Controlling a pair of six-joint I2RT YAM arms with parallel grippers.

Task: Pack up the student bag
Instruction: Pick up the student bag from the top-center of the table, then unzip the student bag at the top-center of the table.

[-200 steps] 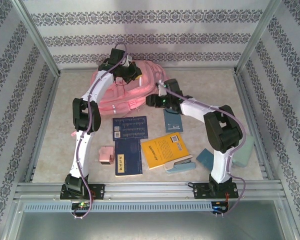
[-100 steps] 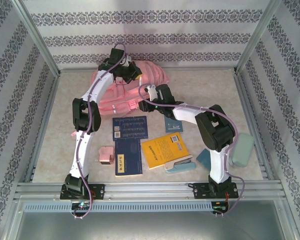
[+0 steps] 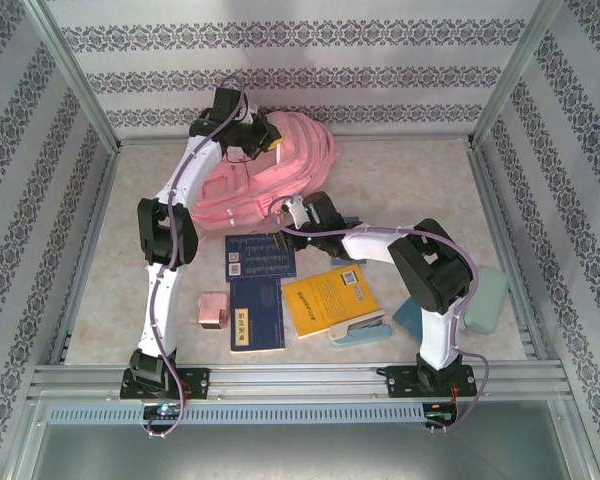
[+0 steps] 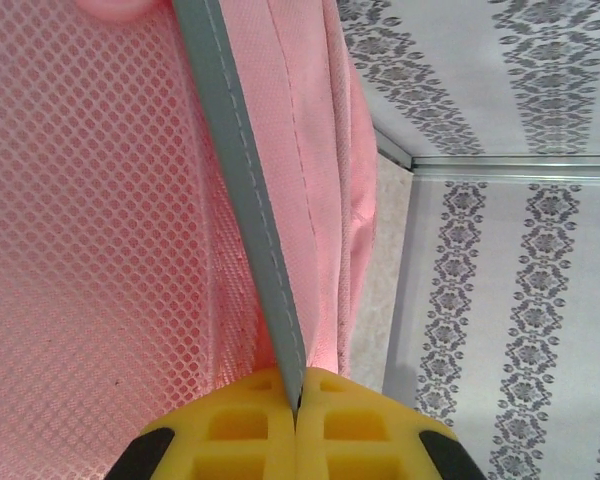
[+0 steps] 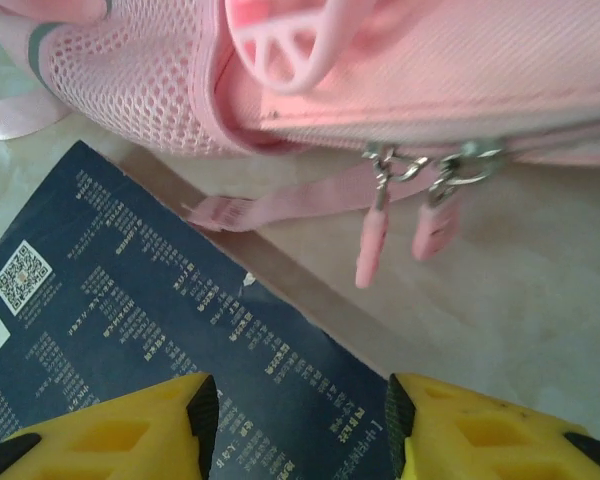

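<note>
The pink bag lies at the 12 o'clock end of the worktop, close to the back wall. The left arm reaches up to the bag's 11 o'clock side. Its jaws are clenched tight on a grey strip that runs along the bag's pink net cloth. The strip goes right in between the two yellow pads.

The right arm reaches across to the bag's 6 o'clock edge. Its jaws are apart, and nothing is gripped in them. They hang over the corner of a dark blue book that lies just beside the bag. I cannot tell if they touch the book. Two pink zip pulls hang from the bag at 12 o'clock from the jaws. A pink strap end lies by the book's edge.

At 6 o'clock from that book lies another dark blue book. It has a small pink box at its 9 o'clock and a yellow book at its 3 o'clock. A pale green case lies at the worktop's 4 o'clock side.
</note>
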